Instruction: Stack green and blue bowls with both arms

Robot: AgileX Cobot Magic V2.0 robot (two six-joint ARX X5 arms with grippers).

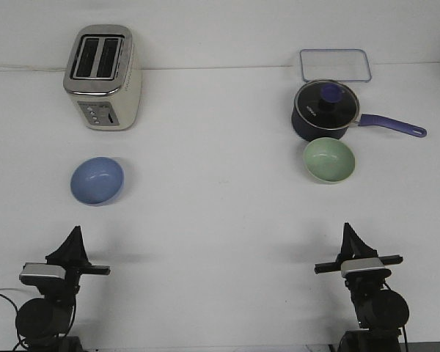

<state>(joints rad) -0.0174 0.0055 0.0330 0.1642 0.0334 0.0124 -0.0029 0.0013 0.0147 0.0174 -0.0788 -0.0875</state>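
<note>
The blue bowl (97,180) sits upright on the white table at the left, in front of the toaster. The green bowl (328,160) sits upright at the right, just in front of the dark saucepan. My left gripper (75,233) is near the front edge, below the blue bowl and apart from it. My right gripper (348,230) is near the front edge, below the green bowl and apart from it. Both grippers' fingers come together to a point and hold nothing.
A cream and silver toaster (103,77) stands at the back left. A dark navy saucepan (324,111) with a glass lid and a long handle pointing right stands at the back right. A clear flat lid (335,64) lies behind it.
</note>
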